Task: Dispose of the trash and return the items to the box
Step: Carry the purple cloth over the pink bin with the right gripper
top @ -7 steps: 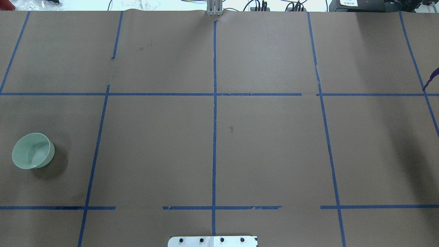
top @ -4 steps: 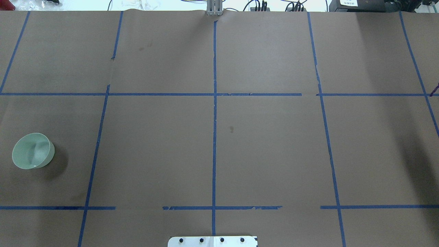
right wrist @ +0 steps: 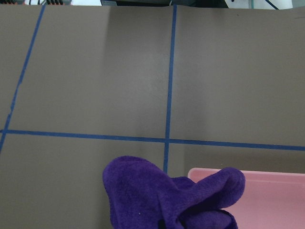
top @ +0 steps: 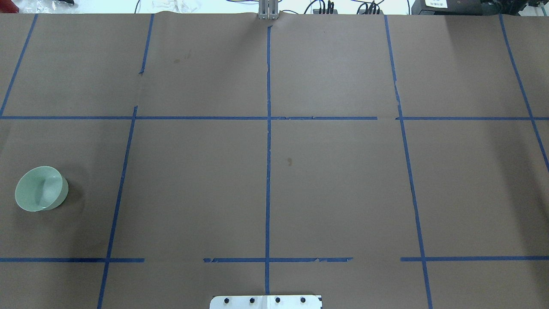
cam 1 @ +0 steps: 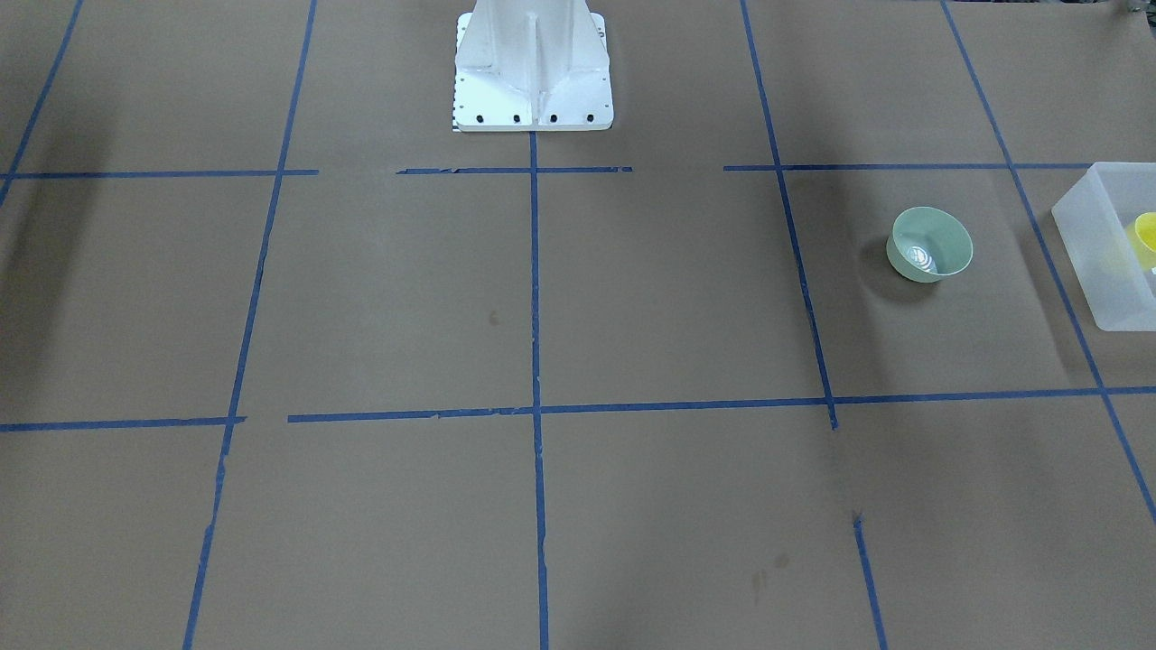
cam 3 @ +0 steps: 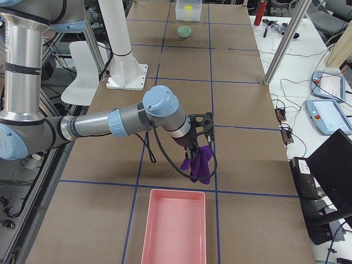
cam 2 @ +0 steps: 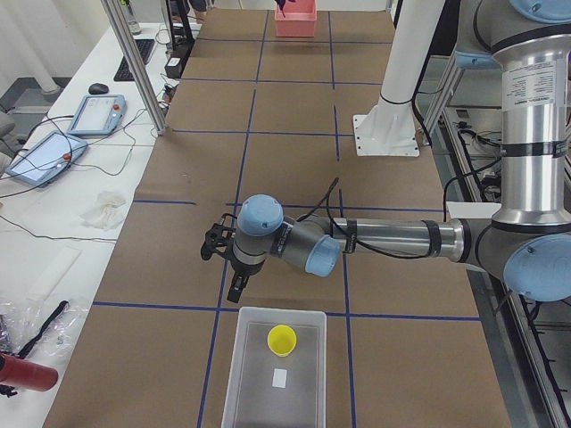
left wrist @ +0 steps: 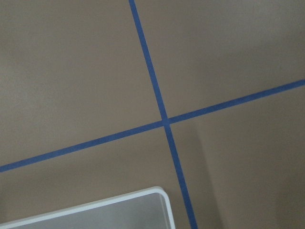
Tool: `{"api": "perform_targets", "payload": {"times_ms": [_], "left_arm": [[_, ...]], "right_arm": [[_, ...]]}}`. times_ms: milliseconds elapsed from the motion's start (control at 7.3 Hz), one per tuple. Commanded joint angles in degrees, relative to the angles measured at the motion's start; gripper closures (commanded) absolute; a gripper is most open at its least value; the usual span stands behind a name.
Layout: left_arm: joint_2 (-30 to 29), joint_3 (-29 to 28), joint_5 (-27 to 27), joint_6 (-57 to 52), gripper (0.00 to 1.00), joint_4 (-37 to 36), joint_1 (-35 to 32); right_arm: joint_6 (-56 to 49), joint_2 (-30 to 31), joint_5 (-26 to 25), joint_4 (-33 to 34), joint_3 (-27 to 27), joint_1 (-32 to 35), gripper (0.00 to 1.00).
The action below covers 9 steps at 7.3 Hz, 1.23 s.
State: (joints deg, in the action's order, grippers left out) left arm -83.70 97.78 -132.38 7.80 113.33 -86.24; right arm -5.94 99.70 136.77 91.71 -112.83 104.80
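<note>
Exterior left: left arm stretched low and level across the table, wrist bent, left gripper (cam 2: 212,245) hovering just past the box (cam 2: 245,374) at its 11 o'clock; empty, but cannot tell whether its jaws are apart or together. Box sits at 6 o'clock in this view, yellow cup (cam 2: 282,340) upright inside near the far wall, a small white label flat on the floor at the cup's 6 o'clock. Exterior right: right arm reaching out low, right gripper (cam 3: 192,147) pointing down with a purple cloth (cam 3: 199,162) hanging bunched from it, just above the near-side rim of the pink tray (cam 3: 173,231) at its 12 o'clock; fingers closed on the cloth. Green bowl (cam 3: 184,31) and box far off at 12 o'clock. Front-facing: no arms; bowl upright on the table (cam 1: 632,298) at 3 o'clock, box just beside it at its 3 o'clock, apart, cup inside at the frame edge; robot base (cam 1: 533,72) at 12 o'clock. Overhead: only the bowl, at 8 o'clock. Left wrist: box corner at 6 o'clock, blue tape cross (left wrist: 165,122) above it. Right wrist: cloth at 6 o'clock, overlapping the pink tray's near corner at 5 o'clock.
</note>
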Motion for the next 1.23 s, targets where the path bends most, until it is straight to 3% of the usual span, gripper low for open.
{"api": "perform_targets", "payload": {"times_ms": [0, 411, 548, 821, 1095], "left_arm": [[1.0, 1.0, 0.1, 12.4, 0.0, 7.8, 6.7], [7.0, 0.7, 5.8, 34.6, 0.02, 26.8, 21.6], [8.1, 0.7, 7.3, 37.5, 0.02, 28.8, 24.9], [8.2, 0.5, 7.3, 37.9, 0.02, 29.0, 25.3], [8.2, 0.1, 7.4, 37.7, 0.03, 29.0, 25.5]], "right_arm": [[-8.5, 0.0, -5.5, 8.3, 0.1, 1.0, 1.0], [-17.9, 0.6, -8.3, 11.9, 4.4, 1.3, 1.0], [-18.1, 2.0, -8.7, 11.8, 4.4, 1.4, 1.0], [-20.5, 3.7, -11.1, 11.7, 5.2, 1.5, 1.0], [-25.4, 2.3, -12.9, 7.9, 13.2, 1.6, 1.0]]}}
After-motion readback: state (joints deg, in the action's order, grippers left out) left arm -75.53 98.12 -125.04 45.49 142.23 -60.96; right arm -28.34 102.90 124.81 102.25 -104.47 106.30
